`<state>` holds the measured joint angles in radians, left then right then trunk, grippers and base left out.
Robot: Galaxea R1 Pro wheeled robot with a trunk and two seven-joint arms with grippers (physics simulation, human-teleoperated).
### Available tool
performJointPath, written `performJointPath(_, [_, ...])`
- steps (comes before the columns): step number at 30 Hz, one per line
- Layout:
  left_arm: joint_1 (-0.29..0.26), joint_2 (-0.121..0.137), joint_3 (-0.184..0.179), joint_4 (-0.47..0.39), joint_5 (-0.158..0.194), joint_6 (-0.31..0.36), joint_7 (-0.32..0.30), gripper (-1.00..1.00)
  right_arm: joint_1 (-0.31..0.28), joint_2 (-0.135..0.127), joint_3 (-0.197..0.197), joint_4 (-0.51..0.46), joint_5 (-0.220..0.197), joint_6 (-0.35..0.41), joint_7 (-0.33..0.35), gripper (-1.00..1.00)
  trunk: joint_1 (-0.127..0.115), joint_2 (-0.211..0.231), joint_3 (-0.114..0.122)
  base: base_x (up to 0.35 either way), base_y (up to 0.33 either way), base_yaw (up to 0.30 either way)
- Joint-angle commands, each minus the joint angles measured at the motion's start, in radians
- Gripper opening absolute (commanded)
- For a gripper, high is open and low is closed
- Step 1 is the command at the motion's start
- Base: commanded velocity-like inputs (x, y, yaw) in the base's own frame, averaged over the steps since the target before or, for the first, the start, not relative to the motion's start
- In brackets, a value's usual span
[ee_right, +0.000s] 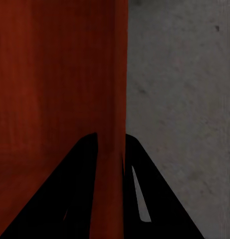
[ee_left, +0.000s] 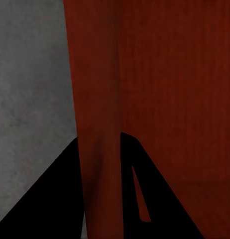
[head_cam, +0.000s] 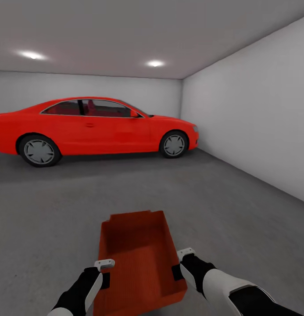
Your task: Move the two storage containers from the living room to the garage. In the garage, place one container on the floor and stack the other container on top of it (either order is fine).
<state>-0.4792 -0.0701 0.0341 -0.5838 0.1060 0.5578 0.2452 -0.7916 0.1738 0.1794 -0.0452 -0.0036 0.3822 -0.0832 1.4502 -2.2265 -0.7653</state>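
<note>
A: Why are both arms carrying the box [head_cam: 141, 259]?
B: It's long; the left pincer [head_cam: 104, 272] is clamping one long wall, the right pincer [head_cam: 181, 262] the other, keeping it level between them above the floor [head_cam: 239, 219], in the garage near the car [head_cam: 90, 127]

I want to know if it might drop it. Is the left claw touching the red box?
Touching. In the left wrist view the left claw has a dark finger on each side of the red box's wall. The head view shows it at the box's left rim.

Red-orange ribbed lidless storage container [head_cam: 141, 259], above grey garage floor [head_cam: 59, 210]
</note>
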Motion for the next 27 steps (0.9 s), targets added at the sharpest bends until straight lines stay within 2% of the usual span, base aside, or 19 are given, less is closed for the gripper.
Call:
performJointPath(1, [0.001, 0.000, -0.029, 0.001, 0.020, 0.001, 0.009, -1.00, -0.001, 0.001, -0.004, -0.070, -0.022, 0.004, 0.033, -1.00, 0.000, -0.001, -0.001, 0.284, 0.239, 0.000])
performJointPath(18, [0.001, 0.000, -0.029, 0.002, 0.020, 0.001, 0.009, -1.00, -0.001, 0.001, -0.004, -0.070, -0.022, 0.004, 0.033, -1.00, 0.000, -0.001, -0.001, 0.282, 0.192, 0.000])
performJointPath(27, [0.001, -0.002, -0.029, 0.001, 0.020, 0.001, 0.009, -1.00, -0.001, 0.001, -0.004, -0.070, -0.022, 0.004, 0.033, -1.00, 0.000, -0.001, -0.001, 0.021, 0.006, 0.000])
